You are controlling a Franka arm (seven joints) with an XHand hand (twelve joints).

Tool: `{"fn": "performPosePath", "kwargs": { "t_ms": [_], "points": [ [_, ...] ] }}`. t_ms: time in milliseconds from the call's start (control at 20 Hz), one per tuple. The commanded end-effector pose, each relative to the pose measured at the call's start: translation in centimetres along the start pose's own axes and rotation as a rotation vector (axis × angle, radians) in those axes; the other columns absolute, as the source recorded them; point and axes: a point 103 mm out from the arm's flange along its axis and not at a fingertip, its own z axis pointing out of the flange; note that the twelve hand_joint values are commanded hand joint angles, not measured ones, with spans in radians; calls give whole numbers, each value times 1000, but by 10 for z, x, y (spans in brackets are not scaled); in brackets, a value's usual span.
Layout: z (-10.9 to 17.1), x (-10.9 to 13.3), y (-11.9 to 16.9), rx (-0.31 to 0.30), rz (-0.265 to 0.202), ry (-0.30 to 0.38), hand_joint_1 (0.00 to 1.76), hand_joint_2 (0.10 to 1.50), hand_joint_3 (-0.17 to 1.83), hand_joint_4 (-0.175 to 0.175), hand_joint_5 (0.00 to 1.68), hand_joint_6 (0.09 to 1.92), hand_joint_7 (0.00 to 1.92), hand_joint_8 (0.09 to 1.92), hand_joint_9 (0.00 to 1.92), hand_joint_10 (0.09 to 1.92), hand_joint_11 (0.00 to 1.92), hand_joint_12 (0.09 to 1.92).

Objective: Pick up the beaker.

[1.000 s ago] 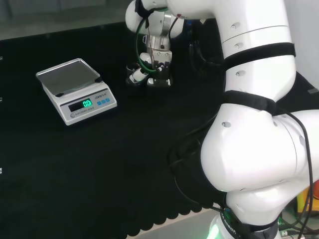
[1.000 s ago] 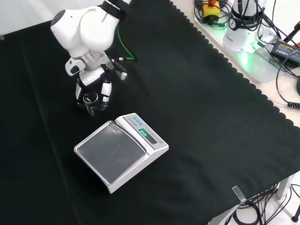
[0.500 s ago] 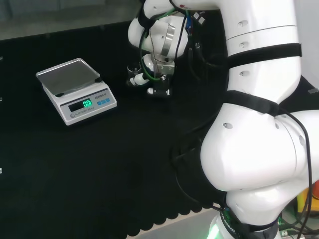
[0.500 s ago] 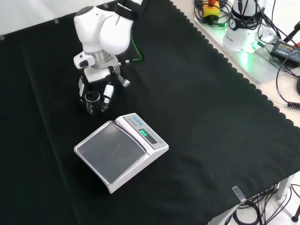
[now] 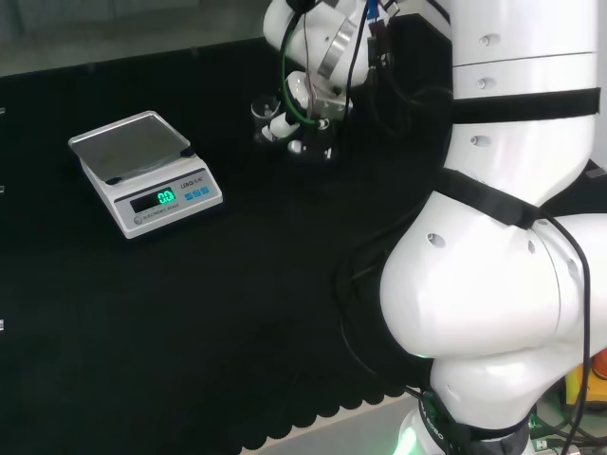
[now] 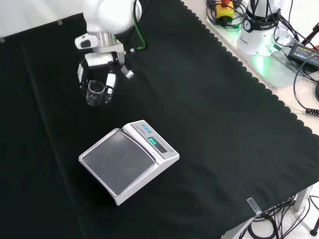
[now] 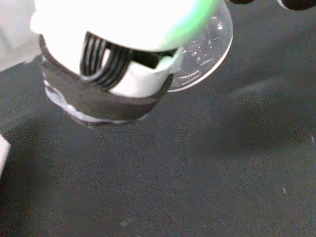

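Observation:
A small clear glass beaker (image 6: 94, 93) hangs upright above the black cloth, and the hand (image 6: 101, 74) is shut on it with fingers curled down either side. In the head view the beaker (image 5: 263, 118) shows just left of the hand (image 5: 305, 125), near the far middle of the bench. The wrist view has the beaker's round clear base (image 7: 205, 52) close up beside a white and black part of the hand (image 7: 113, 74), with bare cloth below it.
A white digital scale (image 6: 127, 160) with a steel pan and a lit green display stands on the cloth in front of the hand in the front view, and at the left in the head view as the scale (image 5: 142, 171). Cables and a lit base (image 6: 259, 35) lie beyond the cloth's scalloped edge.
The hand has risen off the cloth with the beaker in it, moving up and slightly farther from the scale. The scale has not moved.

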Motion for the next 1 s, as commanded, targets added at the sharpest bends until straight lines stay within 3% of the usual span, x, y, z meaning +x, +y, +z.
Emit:
{"fn": "performPosePath", "kwargs": {
  "t_ms": [50, 200, 400, 500, 550, 600, 750, 1000],
  "points": [
    [-121, 28, -36, 86, 21, 78, 1226, 510, 808, -175, 1481, 352, 1702, 302, 1698, 253, 1135, 1058],
    [-147, 46, -59, 127, 40, 135, 1226, 510, 808, -175, 1481, 352, 1704, 302, 1700, 253, 1135, 1058],
    [-173, 77, -96, 133, 57, 157, 1226, 507, 813, -175, 1483, 351, 1710, 302, 1704, 251, 1130, 1057],
    [-177, 91, -115, 127, 66, 170, 1226, 505, 815, -175, 1484, 350, 1711, 301, 1707, 251, 1128, 1057],
    [-180, 95, -125, 53, 138, 175, 1226, 500, 823, -175, 1487, 348, 1714, 299, 1711, 249, 1126, 1061],
    [-179, 103, -134, 34, 149, 157, 1226, 496, 829, -175, 1489, 347, 1715, 296, 1714, 246, 1124, 1064],
    [-176, 122, -158, 77, 140, 141, 1227, 491, 835, -175, 1492, 345, 1718, 293, 1718, 244, 1122, 1067],
    [-174, 141, -183, 92, 156, 141, 1227, 490, 837, -175, 1493, 344, 1719, 292, 1721, 243, 1119, 1067]
  ]
}}
